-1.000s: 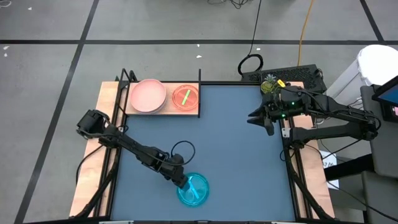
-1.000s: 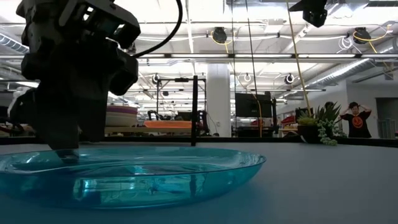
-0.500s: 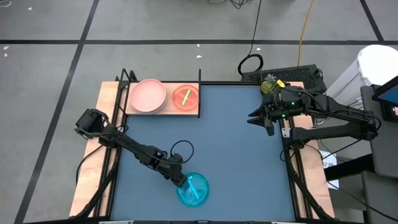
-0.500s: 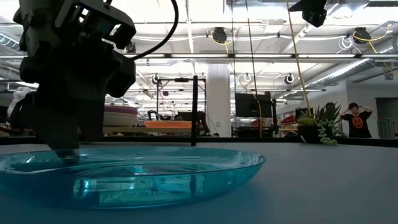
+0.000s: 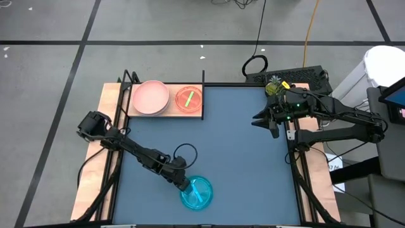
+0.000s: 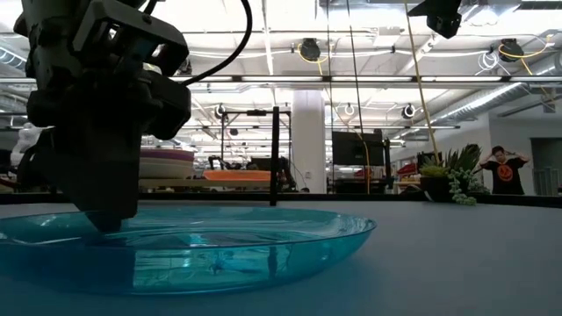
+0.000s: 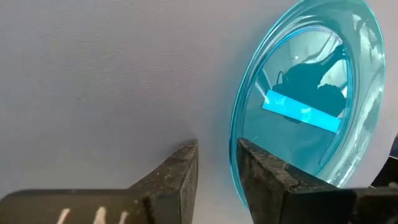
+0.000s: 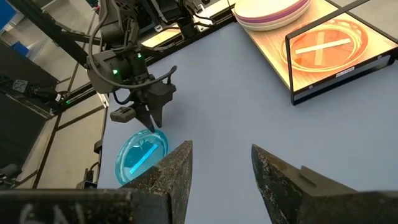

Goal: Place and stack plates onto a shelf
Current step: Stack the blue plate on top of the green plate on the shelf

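Note:
A teal plate [image 5: 197, 193] [image 7: 311, 106] with a pale blue stripe lies flat on the dark blue table near its near edge. My left gripper [image 5: 185, 184] [image 7: 217, 165] is open at the plate's left rim, with one finger over the plate's inside and one outside it. The wooden shelf [image 5: 166, 113] sits at the far left. It bears a stack of large plates with the salmon one on top [image 5: 150, 97], and beside it an orange plate with a green stripe [image 5: 188, 99]. My right gripper [image 5: 258, 120] [image 8: 221, 162] waits open above the table's right edge. My left gripper comes down slanting from the table's left onto the teal plate's left rim [image 7: 234, 155], which runs up between the two fingers. Bare table shows between the outer finger [image 7: 183, 168] and the rim. I cannot tell whether the inner finger [image 7: 264, 171] touches the plate.
Thin black uprights [image 5: 203, 82] stand at the shelf's ends. A small potted plant [image 5: 274, 85] and cables sit beyond the table's far right corner. The middle of the blue tabletop [image 5: 240, 158] lies between the plate and the shelf. A person [image 6: 505, 171] stands far off in the room.
The left gripper has shifted slightly at the teal plate's rim. In the low view its two fingertips have drawn together into one dark tip. The plate has stayed flat where it was.

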Available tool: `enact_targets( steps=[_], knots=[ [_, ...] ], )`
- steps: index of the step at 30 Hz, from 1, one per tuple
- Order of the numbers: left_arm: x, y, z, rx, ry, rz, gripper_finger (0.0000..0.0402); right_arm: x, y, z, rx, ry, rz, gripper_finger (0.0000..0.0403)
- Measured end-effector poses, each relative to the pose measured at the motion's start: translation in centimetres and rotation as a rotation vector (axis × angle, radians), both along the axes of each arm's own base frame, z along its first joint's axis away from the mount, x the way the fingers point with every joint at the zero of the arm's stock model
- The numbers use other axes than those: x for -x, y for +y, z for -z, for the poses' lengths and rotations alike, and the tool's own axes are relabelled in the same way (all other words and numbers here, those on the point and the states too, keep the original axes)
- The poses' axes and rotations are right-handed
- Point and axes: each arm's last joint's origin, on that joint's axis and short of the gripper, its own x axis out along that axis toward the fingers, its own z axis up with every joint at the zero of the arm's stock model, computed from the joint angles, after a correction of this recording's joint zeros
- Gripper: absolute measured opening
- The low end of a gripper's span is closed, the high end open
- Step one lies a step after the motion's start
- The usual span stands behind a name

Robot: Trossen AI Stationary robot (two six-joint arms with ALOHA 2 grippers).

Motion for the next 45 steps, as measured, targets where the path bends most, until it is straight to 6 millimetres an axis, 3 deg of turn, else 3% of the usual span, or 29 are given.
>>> enact_targets(
  steps=[19, 27, 31, 36, 45],
  knots=[
    [-0.5, -0.6, 0.4, -0.069, -0.095, 0.001, 0.0110, 0.0, 0.0, 0.0, 0.007, -0.001, -0.003, 0.0146],
    [-1.2, -0.9, 1.1, -0.027, -0.125, -0.045, 0.0015, 0.0, 0.0, 0.0, 0.024, -0.001, -0.012, 0.0146],
    [-1.3, -0.7, 1.0, -0.008, -0.126, -0.071, 0.0006, 0.0, 0.0, 0.0, 0.024, -0.001, -0.011, 0.0146],
    [-1.6, 0.1, 0.0, 0.004, -0.160, -0.106, 0.0003, 0.0, 0.0, 0.0, 0.024, -0.002, -0.011, 0.0146],
    [-1.5, 2.5, -4.2, -0.052, -0.287, -0.222, 0.0002, 0.0, 0.0, 0.0, -0.015, -0.001, 0.010, 0.0146]
  ],
)
